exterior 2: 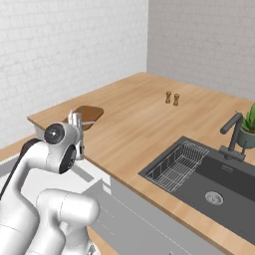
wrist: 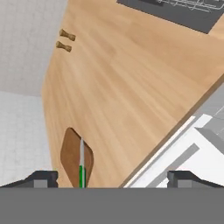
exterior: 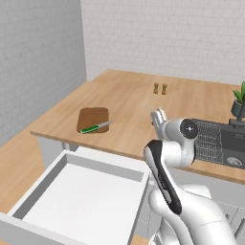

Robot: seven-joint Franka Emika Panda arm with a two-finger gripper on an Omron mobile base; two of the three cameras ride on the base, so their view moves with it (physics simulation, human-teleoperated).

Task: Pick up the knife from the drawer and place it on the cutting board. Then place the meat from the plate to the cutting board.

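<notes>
- Your gripper (exterior: 159,116) hangs above the counter (exterior: 129,103) with its jaws wide apart and nothing between them.
- You'll find the knife (exterior: 95,127) off to the gripper's left, lying flat on the cutting board (exterior: 92,118), blade reaching past the board's edge.
- Below the gripper, the drawer (exterior: 83,191) stands pulled out.

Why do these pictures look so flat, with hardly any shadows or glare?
Left base view: even light, only a faint shadow under the knife on the cutting board. Right base view: matte sink, no glare. Hand view: soft, slightly blurry; counter edges tilted.
</notes>
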